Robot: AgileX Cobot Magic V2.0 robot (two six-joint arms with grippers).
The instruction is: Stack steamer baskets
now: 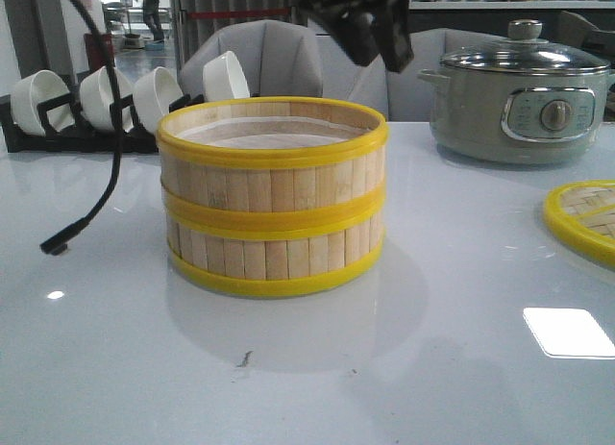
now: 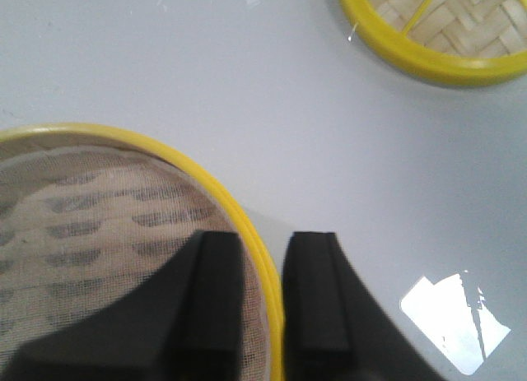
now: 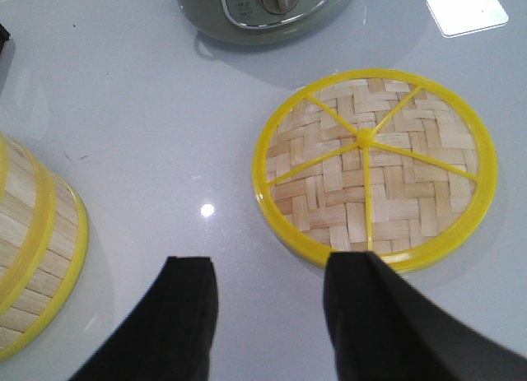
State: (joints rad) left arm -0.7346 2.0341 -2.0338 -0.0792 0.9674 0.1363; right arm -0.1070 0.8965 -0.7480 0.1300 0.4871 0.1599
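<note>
The two steamer baskets stand stacked at the table's middle, the upper basket (image 1: 274,181) resting squarely on the lower basket (image 1: 274,258). My left gripper (image 1: 370,41) hangs above the stack's right rear rim, clear of it. In the left wrist view, the left gripper (image 2: 263,241) has its jaws a little apart over the yellow rim (image 2: 206,175). One finger is over the whitish liner (image 2: 82,200) and the other is outside the rim, and nothing is held. My right gripper (image 3: 268,266) is open over bare table, with the stacked baskets (image 3: 29,249) to one side.
The flat woven lid (image 1: 586,219) (image 3: 375,175) (image 2: 445,27) lies on the table to the right of the stack. A grey-green electric pot (image 1: 519,104) (image 3: 263,2) stands at the back right. White bowls on a black rack (image 1: 125,94) line the back left. A black cable (image 1: 106,176) dangles on the left.
</note>
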